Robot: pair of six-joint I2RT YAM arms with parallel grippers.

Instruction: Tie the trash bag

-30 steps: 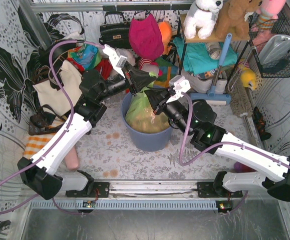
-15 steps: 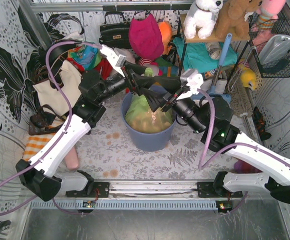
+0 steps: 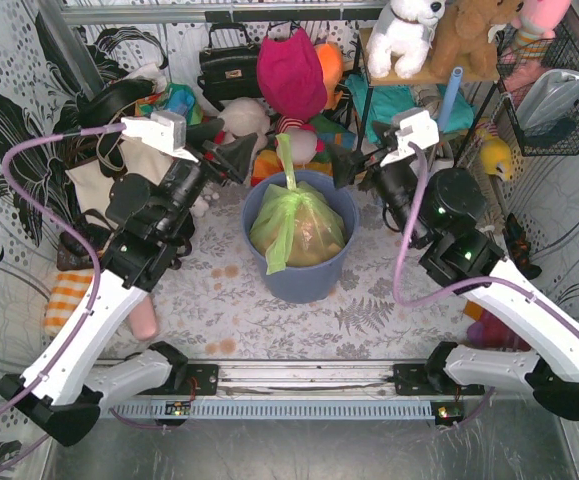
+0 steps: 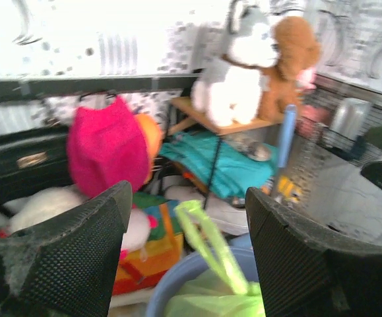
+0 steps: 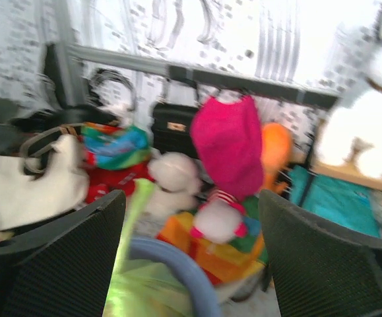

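The trash bag [image 3: 299, 225], light green with tan paper showing through, sits in the round blue-grey bin [image 3: 299, 278]. Its neck is gathered at a knot [image 3: 291, 187]. One tail [image 3: 286, 155] stands upright and another hangs down the front. My left gripper [image 3: 223, 146] is open, up and to the left of the bin, touching nothing. My right gripper [image 3: 361, 150] is open, up and to the right, also empty. The left wrist view shows the tail [image 4: 212, 244] between the open left gripper's [image 4: 187, 198] fingers but farther off. Through the right gripper [image 5: 192, 198] I see the bag [image 5: 144, 294] blurred.
A cream tote bag [image 3: 119, 180] leans at the left. A black handbag [image 3: 229, 65], a magenta cap [image 3: 291, 72] and soft toys [image 3: 269, 125] crowd the space behind the bin. A shelf with plush animals [image 3: 409, 35] and a wire basket [image 3: 559, 95] stand at the right.
Both grippers have opened, let go of the bag's ends and drawn back from over the bin, left arm leftward and right arm rightward. The bag's tail now stands free.
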